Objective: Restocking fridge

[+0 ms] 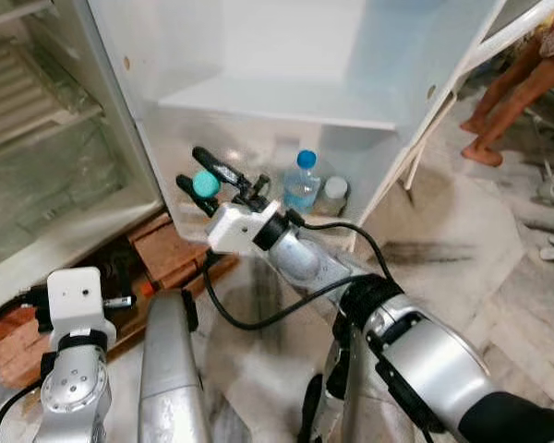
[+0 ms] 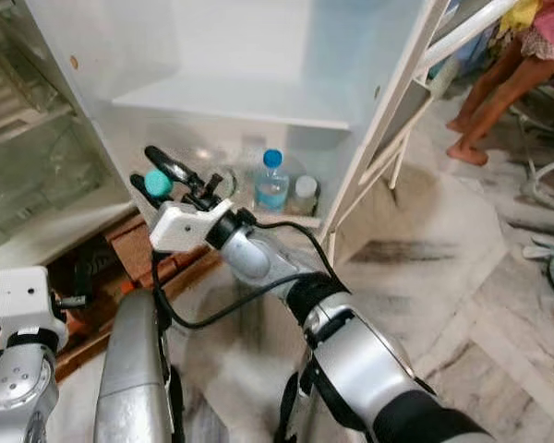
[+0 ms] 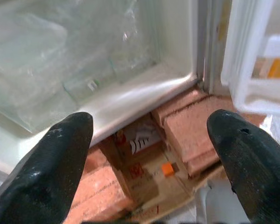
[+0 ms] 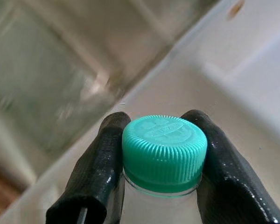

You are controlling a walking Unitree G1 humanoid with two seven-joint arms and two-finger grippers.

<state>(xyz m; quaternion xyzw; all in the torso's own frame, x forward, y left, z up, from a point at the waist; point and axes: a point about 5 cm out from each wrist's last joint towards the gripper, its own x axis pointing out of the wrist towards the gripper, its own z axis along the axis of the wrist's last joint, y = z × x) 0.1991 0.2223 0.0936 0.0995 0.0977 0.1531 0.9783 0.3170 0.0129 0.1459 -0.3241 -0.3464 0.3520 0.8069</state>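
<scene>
So the right hand (image 1: pixel 201 183) was clamped around the neck of a clear bottle with a teal cap (image 4: pixel 164 148), probably so it'd hang upright going into the fridge door shelf (image 1: pixel 351 220). That put it around 9 o'clock of the blue-capped bottle (image 1: pixel 302 181) already stocked there. The left hand (image 3: pixel 149 154) hung released near the bricks (image 3: pixel 196 135), idle

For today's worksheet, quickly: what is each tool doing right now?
Left tool: open, holding nothing, over the bricks below the fridge.
Right tool: closed on the green-capped bottle at the door shelf.
</scene>
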